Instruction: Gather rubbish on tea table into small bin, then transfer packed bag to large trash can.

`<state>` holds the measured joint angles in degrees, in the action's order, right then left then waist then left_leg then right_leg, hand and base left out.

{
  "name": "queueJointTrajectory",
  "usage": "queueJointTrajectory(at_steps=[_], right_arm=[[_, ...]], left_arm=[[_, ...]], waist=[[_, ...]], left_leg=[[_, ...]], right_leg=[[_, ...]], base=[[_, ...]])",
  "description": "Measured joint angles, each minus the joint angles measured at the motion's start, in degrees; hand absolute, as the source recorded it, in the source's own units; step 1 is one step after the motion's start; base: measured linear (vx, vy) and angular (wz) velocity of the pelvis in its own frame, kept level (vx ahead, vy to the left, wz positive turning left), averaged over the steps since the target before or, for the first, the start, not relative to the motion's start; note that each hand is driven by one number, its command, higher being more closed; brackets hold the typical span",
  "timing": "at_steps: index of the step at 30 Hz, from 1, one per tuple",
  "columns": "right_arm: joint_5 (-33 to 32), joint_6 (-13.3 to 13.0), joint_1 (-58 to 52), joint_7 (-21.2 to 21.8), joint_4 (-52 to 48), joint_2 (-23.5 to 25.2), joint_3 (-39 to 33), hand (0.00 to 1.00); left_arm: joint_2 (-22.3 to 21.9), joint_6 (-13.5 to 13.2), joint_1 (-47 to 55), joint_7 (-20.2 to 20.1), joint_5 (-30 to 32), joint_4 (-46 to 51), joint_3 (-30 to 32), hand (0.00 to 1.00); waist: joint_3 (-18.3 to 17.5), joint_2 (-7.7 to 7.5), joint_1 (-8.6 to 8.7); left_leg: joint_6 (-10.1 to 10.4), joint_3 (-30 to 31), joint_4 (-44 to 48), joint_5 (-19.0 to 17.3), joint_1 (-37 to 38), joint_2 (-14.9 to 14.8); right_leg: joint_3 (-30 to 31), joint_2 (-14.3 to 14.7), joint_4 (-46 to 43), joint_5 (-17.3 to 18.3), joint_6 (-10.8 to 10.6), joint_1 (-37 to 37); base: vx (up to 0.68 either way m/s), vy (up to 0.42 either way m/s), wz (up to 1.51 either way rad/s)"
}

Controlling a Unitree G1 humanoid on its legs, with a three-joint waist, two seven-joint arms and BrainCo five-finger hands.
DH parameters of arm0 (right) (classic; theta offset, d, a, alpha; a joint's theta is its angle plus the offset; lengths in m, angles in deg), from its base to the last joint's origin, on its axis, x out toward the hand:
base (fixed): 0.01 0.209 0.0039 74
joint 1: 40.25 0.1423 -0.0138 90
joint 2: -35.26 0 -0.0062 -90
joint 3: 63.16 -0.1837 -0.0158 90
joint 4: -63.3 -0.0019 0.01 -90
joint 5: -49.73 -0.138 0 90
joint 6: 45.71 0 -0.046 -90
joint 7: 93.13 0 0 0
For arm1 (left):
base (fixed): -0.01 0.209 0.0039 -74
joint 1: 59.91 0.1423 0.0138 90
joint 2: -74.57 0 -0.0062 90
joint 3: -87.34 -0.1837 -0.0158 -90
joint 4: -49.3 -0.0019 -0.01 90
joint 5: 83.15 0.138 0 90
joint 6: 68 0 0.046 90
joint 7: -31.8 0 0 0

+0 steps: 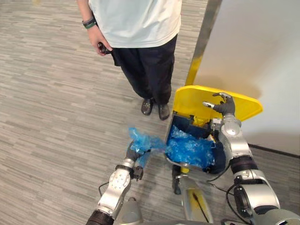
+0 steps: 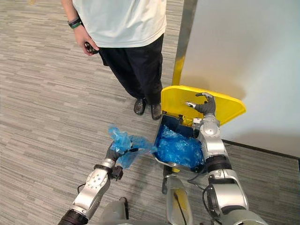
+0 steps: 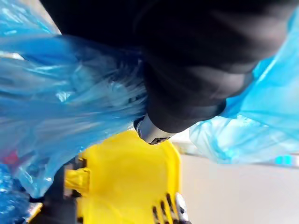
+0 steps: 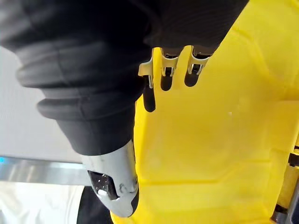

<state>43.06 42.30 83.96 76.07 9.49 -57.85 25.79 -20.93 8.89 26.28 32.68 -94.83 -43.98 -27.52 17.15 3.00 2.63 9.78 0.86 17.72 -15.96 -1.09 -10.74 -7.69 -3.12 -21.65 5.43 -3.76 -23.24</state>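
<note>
Office-like indoor room.
Grey streaked carpet [image 1: 47, 103] covers the floor beside a plain white partition wall [image 1: 253, 42], a silver metal post [image 1: 205, 33] and a yellow-lidded dark bin [image 1: 190, 103].

Bright, diffuse light lay evenly over the striped floor [image 1: 47, 93]. The lid [image 1: 192, 101] cast only a faint, soft-edged shadow on the white wall [image 1: 253, 47] — and up close the bag [image 3: 56, 102] caught pale glints, translucent where light passed through.

Grey streaked carpet floor [image 1: 47, 93], pale wall [image 1: 253, 42], metal corner strip [image 1: 204, 37].
</note>
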Motion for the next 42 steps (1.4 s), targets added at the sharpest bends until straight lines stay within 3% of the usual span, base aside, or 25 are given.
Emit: queueJointTrajectory(at_steps=[7, 12, 16, 23, 24, 28, 31, 42], right_arm=[[0.03, 0.15, 6.89, 1.19, 3.52, -0.07, 3.88, 0.0], [0.45, 0.44, 11.78, 1.37, 3.52, -0.05, 6.66, 0.0], [0.56, 0.0, 16.97, 2.11, 3.21, -0.29, 6.7, 0.0], [1.09, -1.99, 19.78, 0.3, -2.33, -1.57, 8.22, 0.0], [1.19, -2.14, 19.76, -0.11, -3.29, -1.53, 8.23, 0.0], [2.39, -3.81, 19.55, -1.62, -9.27, 0.03, 8.14, 0.0], [2.84, -4.42, 17.47, -1.85, -14.19, 2.07, 7.77, 0.0], [7.24, -6.68, 7.2, -1.82, -21.96, 4.33, 7.57, 0.0]], left_arm=[[-2.19, -1.16, -15.72, 0.85, -1.12, -1.3, -5.11, 1.0], [-3.91, -0.71, -25.88, 4.53, 1.99, -14.77, -5.01, 1.0], [-6.07, 1.66, -31.19, 5.53, 4.53, -26.45, -5.05, 1.0], [-10.39, 3.87, -41.75, 6.55, 9.19, -43.05, -4.88, 1.0], [-10.52, 3.88, -42.33, 6.56, 9.64, -44.15, -4.87, 0.0], [-10.87, 4.79, -43.41, 6.61, 13.1, -48.38, -2.36, 0.0], [-11.67, 6.55, -43.56, 6.86, 17.02, -48.56, 2.04, 0.0], [-11.97, 7.75, -42.96, 7.51, 30.51, -45.31, 1.84, 0.0]], waist=[[1.37, 0.11, 1.72], [4.44, 0.32, 3.25], [7.9, 0.51, 5.98], [10.71, 0.63, 6.6], [10.82, 0.63, 6.64], [10.95, 0.66, 7.2], [11.98, 0.62, 6.22], [11.9, 0.57, 4.95]], left_leg=[[-0.84, -2.26, 0.71, -0.5, 1.15, 1.33], [-1.8, -5.81, 2.87, -2.08, 1.55, 1.79], [-2.73, -7.1, 7.32, -4.25, -1.71, 1.86], [-3.24, -7.64, 15.01, -7.08, -11.55, 1.58], [-3.25, -7.65, 15.88, -7.42, -12.56, 1.45], [-3.23, -8.17, 21.2, -9.83, -18.38, 0.21], [-3.02, -9.01, 22.69, -10.92, -18.97, -0.96], [-2.83, -10.16, 22.76, -10.84, -17.95, -2.25]], right_leg=[[2.49, -0.7, -0.31, -1.29, 0.96, -0.08], [5.23, 0.16, 1.2, -2.98, 0.46, -0.22], [6.68, 0.18, 2.11, -4.38, -0.55, -1.97], [7.81, 0.33, 1.42, -6.68, 0.15, -9.43], [7.88, 0.43, 1.11, -6.68, 0.15, -10.34], [8.41, 1.31, -1.28, -6.68, 0.16, -15.94], [9.35, 2.45, -2.11, -6.65, 0.21, -17.15], [8.87, 2.46, -3.58, -5.92, 1.23, -16.78]], base=[[0.0, 0.045, -0.14], [-0.03, 0.048, -0.33], [-0.06, 0.042, -0.23], [-0.03, 0.012, -0.12], [-0.01, -0.003, -0.07], [0.02, -0.009, -0.18], [0.03, -0.023, -0.21], [0.04, -0.026, 0.01]])
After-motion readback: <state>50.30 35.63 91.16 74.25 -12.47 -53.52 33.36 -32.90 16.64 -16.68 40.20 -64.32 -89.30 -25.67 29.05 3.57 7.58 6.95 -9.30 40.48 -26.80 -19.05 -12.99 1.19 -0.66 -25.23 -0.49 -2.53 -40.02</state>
